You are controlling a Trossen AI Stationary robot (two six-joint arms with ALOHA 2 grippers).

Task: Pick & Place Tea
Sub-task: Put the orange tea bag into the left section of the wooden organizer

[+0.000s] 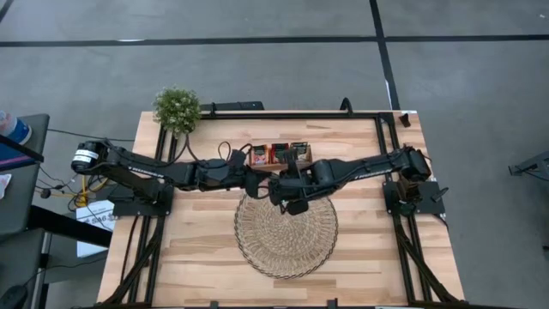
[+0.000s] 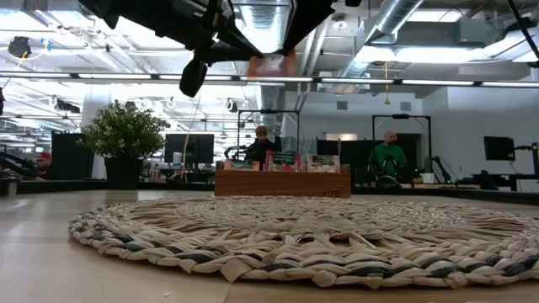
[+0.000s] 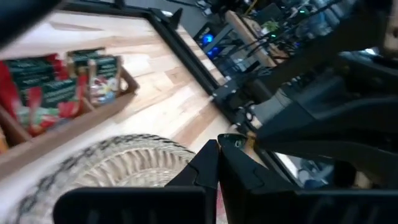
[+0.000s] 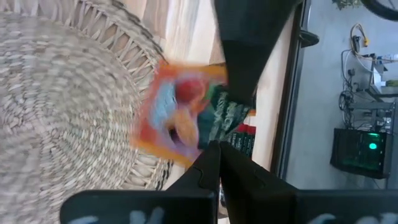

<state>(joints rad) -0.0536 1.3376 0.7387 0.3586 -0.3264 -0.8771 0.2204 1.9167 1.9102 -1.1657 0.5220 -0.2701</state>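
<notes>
A red-orange tea sachet (image 4: 180, 118) with a dark green band hangs above the far part of the round woven mat (image 1: 286, 232), between my two grippers. My right gripper (image 4: 216, 148) is shut on it. My left gripper (image 3: 217, 152) meets it from the table's left and is shut on it too. In the low view the sachet (image 2: 272, 66) shows high up between the two arms. More tea sachets (image 3: 43, 87) stand upright in the wooden tray (image 1: 279, 163) just beyond the mat. My left gripper pinches the sachet's dark green band end (image 4: 227, 118) between its two fingers (image 4: 249, 56), coming nearly level from the table's left. The sachet is lifted clear of the mat. My right gripper pinches the edge of the sachet's dark green band between its two fingers, slanting down from the table's right. The sachet stands out flat past its fingertips, over the mat's rim.
A potted plant (image 1: 177, 109) stands at the far left corner. Black frame rails (image 1: 386, 146) run along the table's edges. Bare wood lies left and right of the mat. People sit in the room behind the table (image 2: 387, 156).
</notes>
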